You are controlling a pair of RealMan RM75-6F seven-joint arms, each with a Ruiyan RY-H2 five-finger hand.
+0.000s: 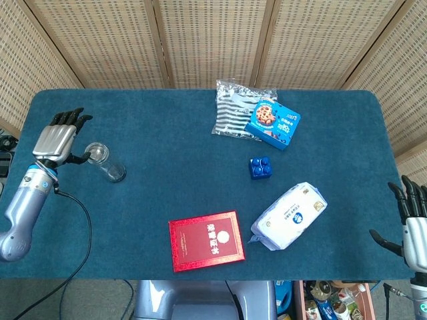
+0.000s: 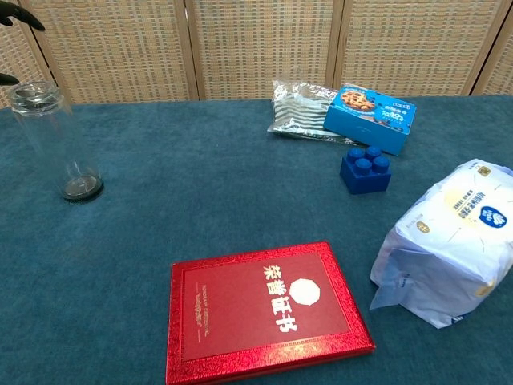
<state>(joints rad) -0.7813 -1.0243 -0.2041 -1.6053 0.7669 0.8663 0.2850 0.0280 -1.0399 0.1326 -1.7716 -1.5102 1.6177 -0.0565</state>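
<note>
A clear glass jar (image 1: 105, 162) (image 2: 56, 141) stands upright on the blue table (image 1: 167, 140) at the left. My left hand (image 1: 59, 138) hovers just left of the jar's rim with its fingers spread and nothing in it; only its dark fingertips (image 2: 22, 16) show in the chest view. The thumb lies close to the rim, apart from it. My right hand (image 1: 412, 225) hangs off the table's front right corner, fingers spread and empty, nearest to the white bag (image 1: 289, 215).
A red booklet (image 1: 207, 240) (image 2: 264, 311) lies near the front edge. A blue brick (image 1: 261, 167) (image 2: 365, 168) sits mid-table. At the back are a blue cookie box (image 1: 272, 124) (image 2: 370, 117) and a striped packet (image 1: 235, 107). A wicker screen stands behind.
</note>
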